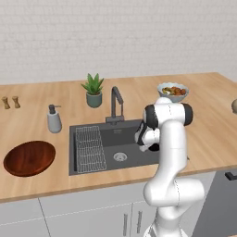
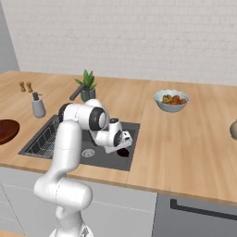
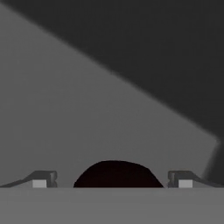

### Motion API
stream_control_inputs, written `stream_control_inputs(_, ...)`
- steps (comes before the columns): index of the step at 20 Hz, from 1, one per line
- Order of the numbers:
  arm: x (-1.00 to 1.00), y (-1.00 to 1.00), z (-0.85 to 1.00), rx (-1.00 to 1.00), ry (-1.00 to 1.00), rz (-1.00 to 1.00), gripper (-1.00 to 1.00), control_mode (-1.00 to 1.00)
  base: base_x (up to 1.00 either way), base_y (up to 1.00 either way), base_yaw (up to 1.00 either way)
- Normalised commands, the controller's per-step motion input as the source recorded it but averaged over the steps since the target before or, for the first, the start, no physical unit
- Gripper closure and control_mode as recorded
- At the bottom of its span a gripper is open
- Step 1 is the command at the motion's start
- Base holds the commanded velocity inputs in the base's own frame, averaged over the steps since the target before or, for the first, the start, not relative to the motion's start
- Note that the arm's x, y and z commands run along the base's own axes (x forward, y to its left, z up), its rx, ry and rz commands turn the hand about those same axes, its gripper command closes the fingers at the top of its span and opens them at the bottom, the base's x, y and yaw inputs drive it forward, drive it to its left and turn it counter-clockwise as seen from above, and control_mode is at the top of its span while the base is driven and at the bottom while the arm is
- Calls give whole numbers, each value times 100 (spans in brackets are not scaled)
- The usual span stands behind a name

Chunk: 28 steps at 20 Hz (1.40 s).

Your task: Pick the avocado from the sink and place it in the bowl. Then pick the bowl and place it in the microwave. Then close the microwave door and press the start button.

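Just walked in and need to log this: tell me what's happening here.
The white robot arm has its open gripper lowered into the dark grey sink, fingertips either side of the small, nearly black avocado, not yet gripping it. The wide reddish-brown wooden bowl sits on the wooden counter left of the sink, with nothing in it.
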Motion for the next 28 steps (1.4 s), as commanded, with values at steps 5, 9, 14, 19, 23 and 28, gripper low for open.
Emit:
stream_control_inputs(5, -64, -47, -38, -2, 0, 11, -100, -100, 0, 0, 0)
stream_control_inputs(9, -64, -53, -3, -1, 0, 10, -100, -100, 0, 0, 0)
stream_control_inputs(14, -24, -49, -8, -2, 0, 10, -100, -100, 0, 0, 0)
stream_control_inputs(19, -30, -35, -24, -2, 0, 9, 100, -100, 0, 0, 0)
stream_control_inputs(23, -45, 0, 9, 0, -1, 0, 100, -100, 0, 0, 0)
stream_control_inputs(28, -68, 7, 79, -1, -18, 0, 100, -100, 0, 0, 0)
